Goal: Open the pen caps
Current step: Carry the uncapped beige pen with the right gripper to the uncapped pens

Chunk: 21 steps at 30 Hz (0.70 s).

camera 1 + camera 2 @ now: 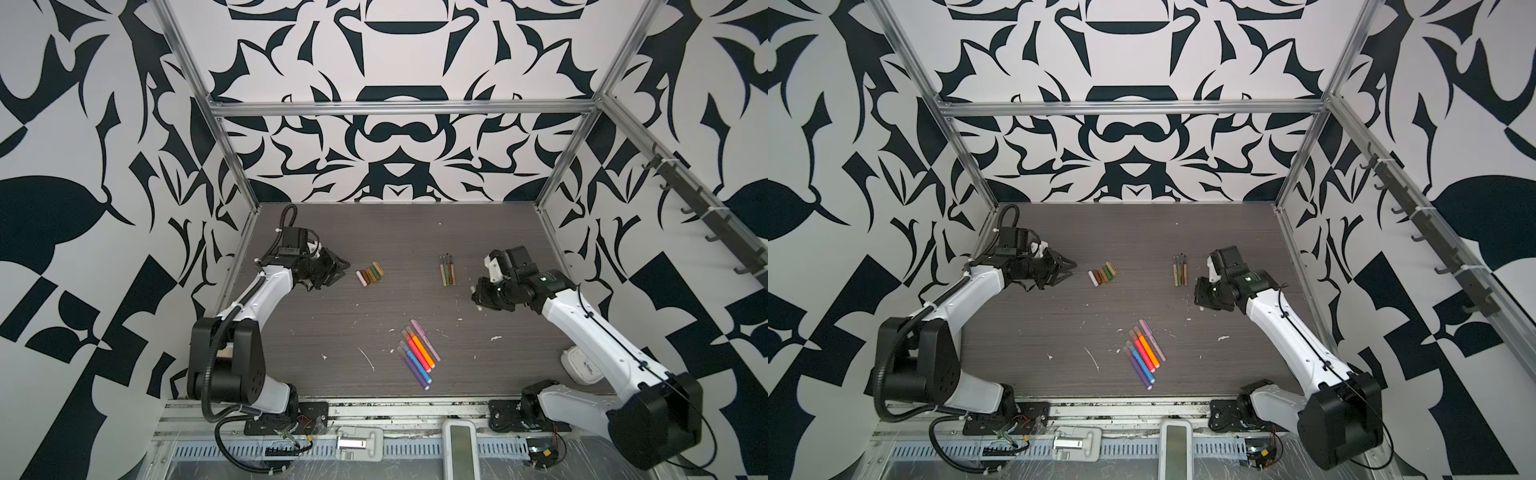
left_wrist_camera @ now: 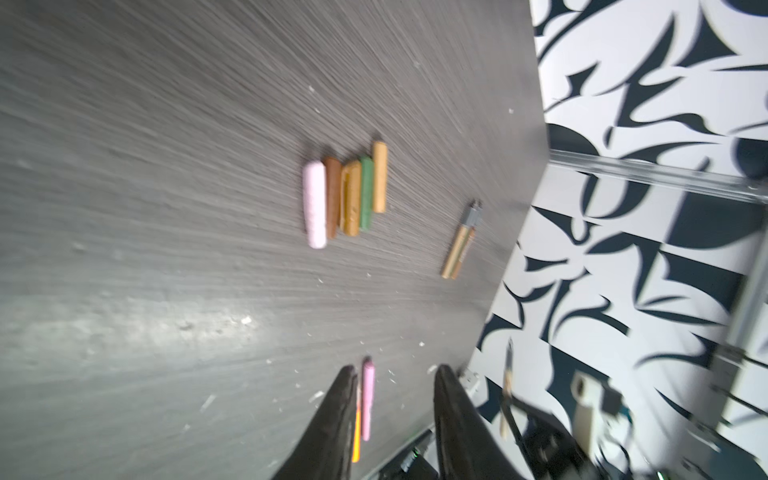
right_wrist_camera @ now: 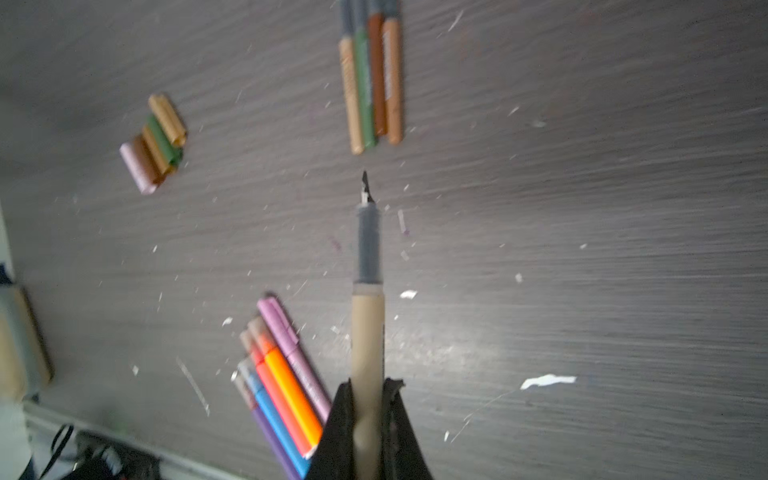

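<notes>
Five loose pen caps (image 1: 370, 274), pink, brown, ochre, green and tan, are lying side by side and touching in a short row on the worktop (image 1: 332, 324). The row is sitting toward the far edge, left of the middle. The left arm (image 1: 266, 286) is reaching in from the left edge, and its jaws are standing parted with nothing between them, just beside the pink end of that row and not touching it. Toward the far edge, right of the middle, four bare pen bodies (image 1: 447, 272) are lying parallel and close together, their thin tips pointing at the far edge. The right arm (image 1: 582, 320) is hanging over the right side of the worktop. Its jaws are clamping a beige pen body (image 3: 368, 332) by its back end, and the grey neck and dark tip are showing uncapped and pointing away from the jaws toward the four bare bodies. Near the front edge, about the middle, a bunch of capped pens (image 1: 417, 353) in lilac, orange, red, blue and purple is lying slantwise, packed side by side, well apart from both arms.
</notes>
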### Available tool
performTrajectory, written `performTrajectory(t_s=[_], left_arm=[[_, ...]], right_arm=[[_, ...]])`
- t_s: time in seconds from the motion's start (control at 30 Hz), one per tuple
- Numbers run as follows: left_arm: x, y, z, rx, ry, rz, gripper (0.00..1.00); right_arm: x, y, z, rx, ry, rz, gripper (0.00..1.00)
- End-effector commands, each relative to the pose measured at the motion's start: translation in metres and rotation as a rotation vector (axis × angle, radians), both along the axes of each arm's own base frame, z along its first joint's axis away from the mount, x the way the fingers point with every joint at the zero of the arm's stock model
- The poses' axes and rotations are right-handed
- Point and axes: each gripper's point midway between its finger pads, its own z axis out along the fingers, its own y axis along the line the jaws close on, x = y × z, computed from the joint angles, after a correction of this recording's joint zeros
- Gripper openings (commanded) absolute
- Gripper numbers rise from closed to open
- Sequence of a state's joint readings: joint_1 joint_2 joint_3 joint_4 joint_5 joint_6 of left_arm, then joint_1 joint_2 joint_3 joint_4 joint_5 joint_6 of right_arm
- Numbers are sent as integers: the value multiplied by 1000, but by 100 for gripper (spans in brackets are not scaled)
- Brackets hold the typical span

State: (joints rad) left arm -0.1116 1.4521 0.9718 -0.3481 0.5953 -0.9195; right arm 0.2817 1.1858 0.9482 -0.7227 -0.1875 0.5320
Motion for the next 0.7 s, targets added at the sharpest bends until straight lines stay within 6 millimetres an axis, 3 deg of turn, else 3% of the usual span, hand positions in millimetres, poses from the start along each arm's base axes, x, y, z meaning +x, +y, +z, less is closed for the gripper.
performTrajectory(t_s=[0.0,0.1,0.17,0.27,0.43,0.67], left_arm=[[-18,-9,8,-156,50,38,35],[-33,-8,5,-185,43,66,35],[-42,-5,2,-180,46,80,35],[-46,-6,1,-196,50,95,35],[-33,-7,7,-179,41,102,35],[8,-17,8,-131,32,94,35]], right_arm=[[46,-16,16,-20,-198,-115,0],[73,-15,18,-11,-378,-106,0],[85,-24,12,-23,-410,-162,0],[103,-20,6,82,-416,-123,0],[130,-17,-18,235,-294,-45,0],[161,-1,-58,374,-194,66,0]])
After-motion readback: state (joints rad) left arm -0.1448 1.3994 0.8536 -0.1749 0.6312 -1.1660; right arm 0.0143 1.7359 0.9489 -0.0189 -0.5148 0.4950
